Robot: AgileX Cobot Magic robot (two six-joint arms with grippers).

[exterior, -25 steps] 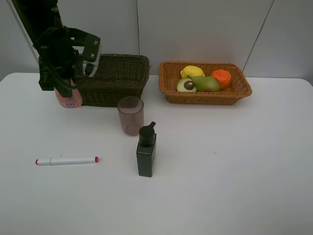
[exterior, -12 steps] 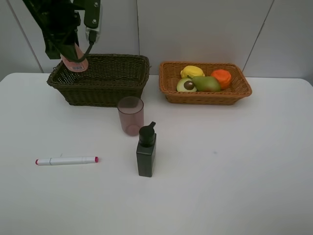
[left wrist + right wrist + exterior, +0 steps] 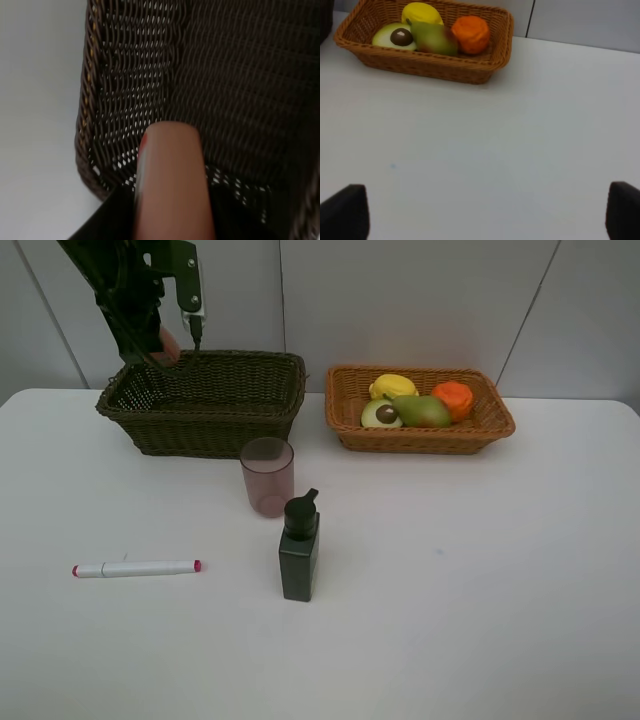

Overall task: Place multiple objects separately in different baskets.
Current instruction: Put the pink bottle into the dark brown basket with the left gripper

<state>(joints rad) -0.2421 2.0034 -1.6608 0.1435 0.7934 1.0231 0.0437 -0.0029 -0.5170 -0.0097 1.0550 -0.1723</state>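
— Peach-pink bottle (image 3: 168, 344), where is it?
— Gripped in the left claw (image 3: 176, 338), which is partly closed around its smooth round body. It hangs above the back left corner of the dark olive wicker basket (image 3: 215, 428). Its cap is hidden.
— And the tan basket (image 3: 420, 444)?
— Shallower weave, holding the lemon (image 3: 392, 386), avocado half (image 3: 381, 414), pear (image 3: 422, 411) and orange (image 3: 453, 397).
— On the bench (image 3: 480, 570)?
— A translucent pinkish cup (image 3: 267, 476), a boxy dark pump bottle (image 3: 299, 546) and a slim marker (image 3: 136, 568) lying flat.
— The right claw (image 3: 487, 212)?
— Spread wide, holding nothing; only its two dark tips show.
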